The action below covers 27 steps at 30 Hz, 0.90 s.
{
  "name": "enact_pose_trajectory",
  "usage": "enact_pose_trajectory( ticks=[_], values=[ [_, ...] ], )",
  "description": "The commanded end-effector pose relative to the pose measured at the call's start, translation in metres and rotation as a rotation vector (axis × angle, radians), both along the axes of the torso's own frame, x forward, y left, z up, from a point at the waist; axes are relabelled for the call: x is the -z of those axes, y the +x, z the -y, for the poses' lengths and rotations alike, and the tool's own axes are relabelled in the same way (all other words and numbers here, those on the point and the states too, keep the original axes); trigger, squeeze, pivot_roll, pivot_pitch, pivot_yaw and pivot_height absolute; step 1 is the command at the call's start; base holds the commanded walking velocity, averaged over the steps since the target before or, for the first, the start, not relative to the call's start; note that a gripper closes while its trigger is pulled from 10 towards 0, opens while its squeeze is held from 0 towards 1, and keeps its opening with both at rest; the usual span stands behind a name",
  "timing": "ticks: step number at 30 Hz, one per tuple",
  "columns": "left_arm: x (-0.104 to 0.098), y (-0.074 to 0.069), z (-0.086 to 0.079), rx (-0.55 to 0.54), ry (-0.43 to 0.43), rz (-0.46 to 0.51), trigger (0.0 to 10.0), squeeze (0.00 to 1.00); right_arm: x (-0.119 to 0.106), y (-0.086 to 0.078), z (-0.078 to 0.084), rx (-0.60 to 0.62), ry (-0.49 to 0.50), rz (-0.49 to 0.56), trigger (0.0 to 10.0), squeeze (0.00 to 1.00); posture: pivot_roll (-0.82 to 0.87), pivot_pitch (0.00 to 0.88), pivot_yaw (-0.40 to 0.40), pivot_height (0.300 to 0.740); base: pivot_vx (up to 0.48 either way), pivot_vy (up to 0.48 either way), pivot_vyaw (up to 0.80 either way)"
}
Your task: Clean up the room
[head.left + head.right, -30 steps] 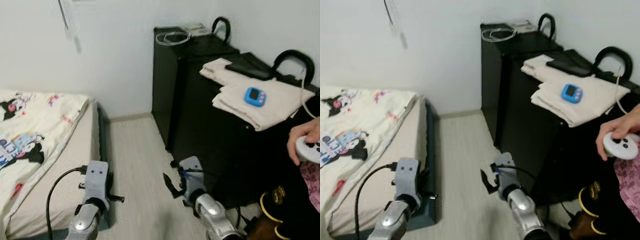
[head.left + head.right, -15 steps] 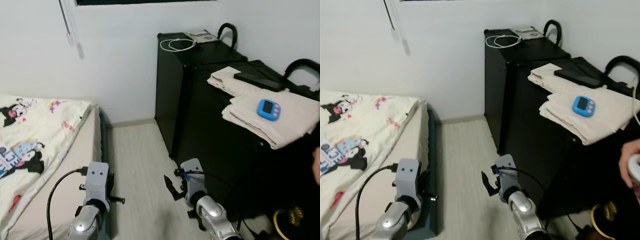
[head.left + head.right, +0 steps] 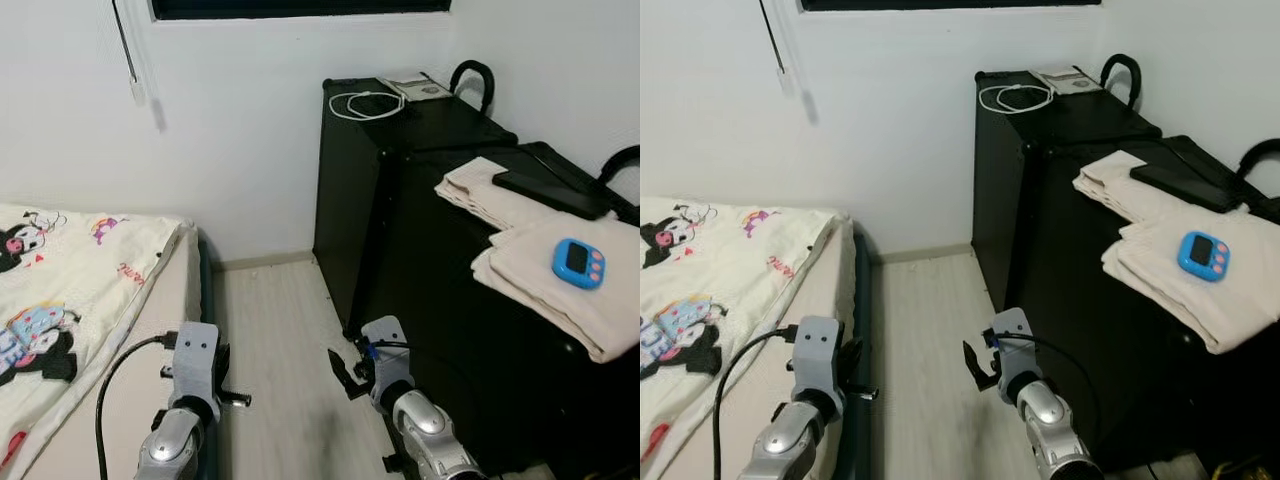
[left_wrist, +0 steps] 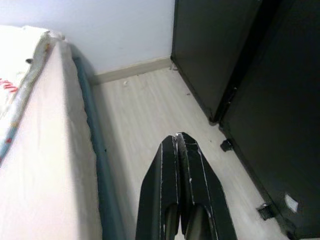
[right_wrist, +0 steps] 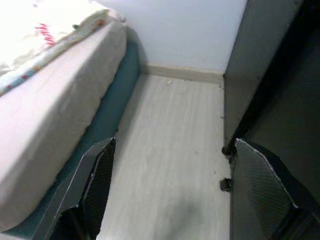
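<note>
Floor [image 3: 275, 340] strip between bed [image 3: 110, 330] and cabinet [image 3: 420, 260]; left claw [image 4: 180, 142] pinched empty, right claw [image 5: 170, 190] spread empty.

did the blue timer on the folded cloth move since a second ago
No. The blue timer sits at the same spot on the folded cloth atop the black cabinet; the camera moved.

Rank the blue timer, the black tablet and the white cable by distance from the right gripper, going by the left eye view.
From the right gripper:
1. Blue timer, on the folded cloth on the near cabinet, to the right.
2. Black tablet, farther back on the same cabinet.
3. White cable, coiled atop the far cabinet by the wall.
</note>
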<state>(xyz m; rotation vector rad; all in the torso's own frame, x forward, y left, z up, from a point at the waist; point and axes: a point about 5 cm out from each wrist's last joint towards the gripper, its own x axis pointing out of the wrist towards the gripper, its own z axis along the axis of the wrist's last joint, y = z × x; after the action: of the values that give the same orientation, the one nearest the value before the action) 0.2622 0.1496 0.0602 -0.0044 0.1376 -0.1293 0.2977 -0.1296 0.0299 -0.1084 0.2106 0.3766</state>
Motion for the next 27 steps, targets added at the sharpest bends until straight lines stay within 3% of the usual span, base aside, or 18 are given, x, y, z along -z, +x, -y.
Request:
enact_pose_trajectory(
  ticks=[1, 27],
  values=[
    [0.0034, -0.0021, -0.0005, -0.002, -0.009, -0.012, 10.0, 0.00, 0.0019, -0.0013, -0.0006, 0.003, 0.009, -0.010, 10.0, 0.00, -0.02, 0.088, -0.025, 0.740, 0.304, 0.000, 0.00],
    [0.0039, 0.0003, -0.0021, -0.007, -0.002, -0.014, 10.0, 0.00, -0.0047, 0.0038, -0.0011, 0.015, 0.025, 0.017, 10.0, 0.00, -0.02, 0.095, -0.018, 0.740, 0.296, 0.000, 0.00]
  ],
)
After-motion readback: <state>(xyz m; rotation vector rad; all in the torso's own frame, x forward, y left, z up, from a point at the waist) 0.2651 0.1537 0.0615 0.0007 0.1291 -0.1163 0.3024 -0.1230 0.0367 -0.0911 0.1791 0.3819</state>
